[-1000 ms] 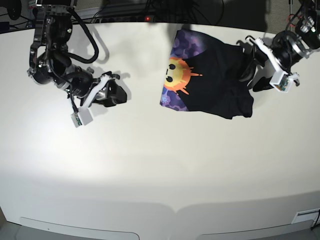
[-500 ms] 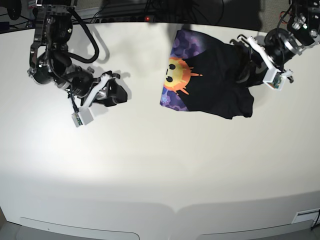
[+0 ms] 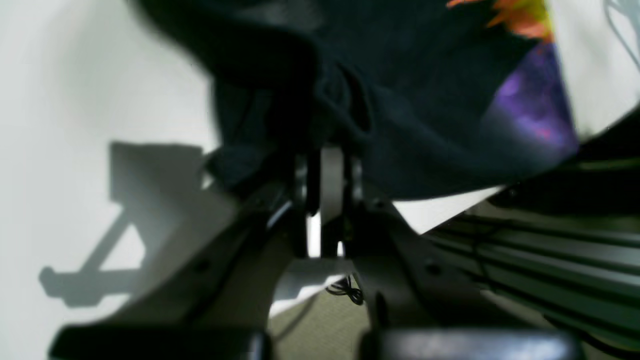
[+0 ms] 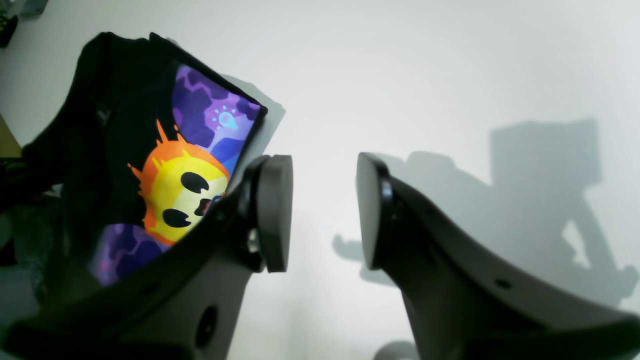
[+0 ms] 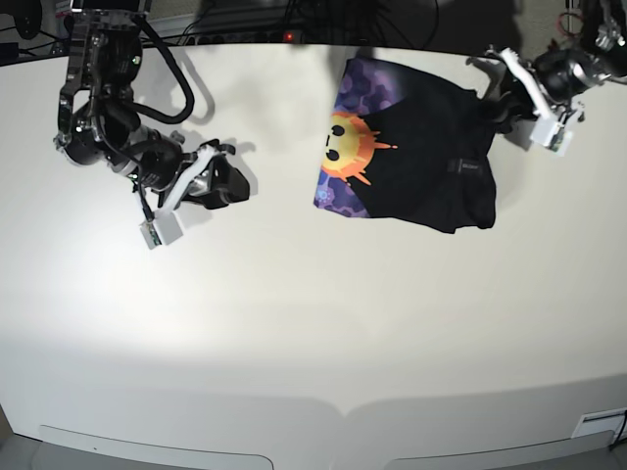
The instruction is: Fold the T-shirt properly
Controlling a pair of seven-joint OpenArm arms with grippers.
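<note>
The T-shirt point(image 5: 421, 166) lies bunched at the back right of the white table point(image 5: 313, 323), black with its orange-yellow sun print point(image 5: 345, 140) on purple facing up at its left side. My left gripper point(image 5: 493, 103) is at the shirt's far right corner. In the left wrist view it point(image 3: 330, 155) is shut on a gathered fold of the black cloth point(image 3: 400, 100). My right gripper point(image 5: 235, 183) hovers over bare table well to the left of the shirt. Its jaws point(image 4: 322, 210) stand open with nothing between them, and the sun print point(image 4: 180, 195) shows beyond the left finger.
Dark cables and equipment point(image 5: 294, 20) run behind the table's far edge. Metal rails point(image 3: 550, 250) show past the table edge in the left wrist view. A small white label point(image 5: 598, 426) sits at the front right corner.
My left gripper has moved from the shirt's right side up to its far right corner and closed on the cloth. The right arm has not moved.
</note>
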